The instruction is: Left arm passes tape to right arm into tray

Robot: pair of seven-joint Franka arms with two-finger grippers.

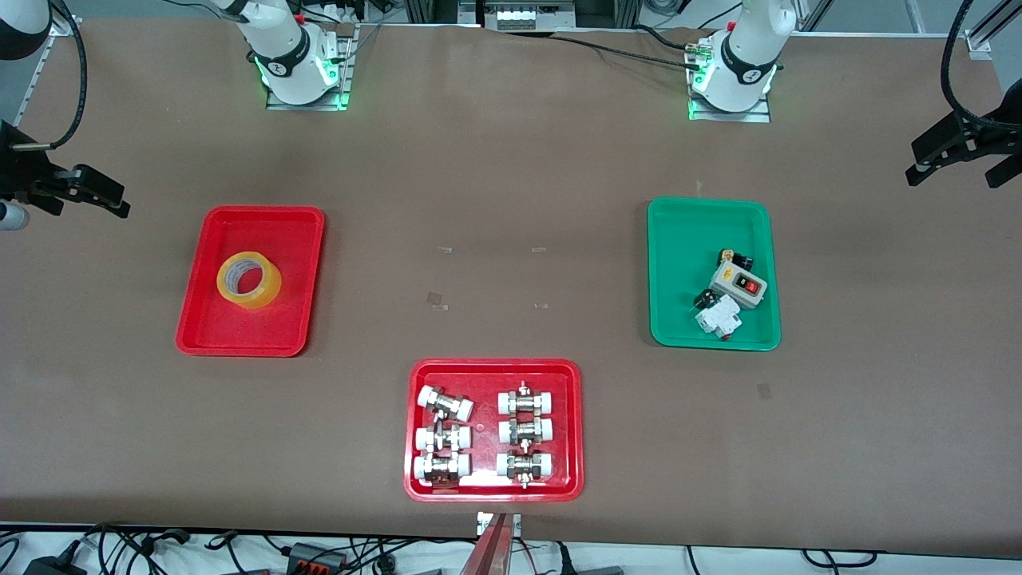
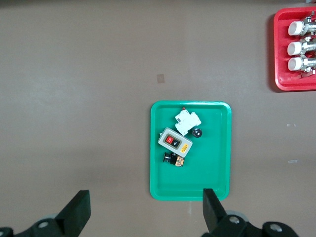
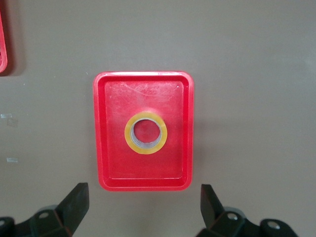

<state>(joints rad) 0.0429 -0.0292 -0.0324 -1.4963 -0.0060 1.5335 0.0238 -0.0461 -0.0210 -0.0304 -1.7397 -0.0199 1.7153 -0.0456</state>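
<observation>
The tape (image 1: 249, 279) was seen lying flat in the tray (image 1: 209, 328); the left gripper (image 2: 143, 210) and the right gripper (image 3: 143, 205) were held wide, empty.

table (image 1: 511, 160): brown | on it: red tray (image 1: 192, 335), green tray (image 1: 671, 239), fittings tray (image 1: 415, 431)

The tape (image 1: 249, 279) lies flat in the tray (image 1: 303, 239).
</observation>
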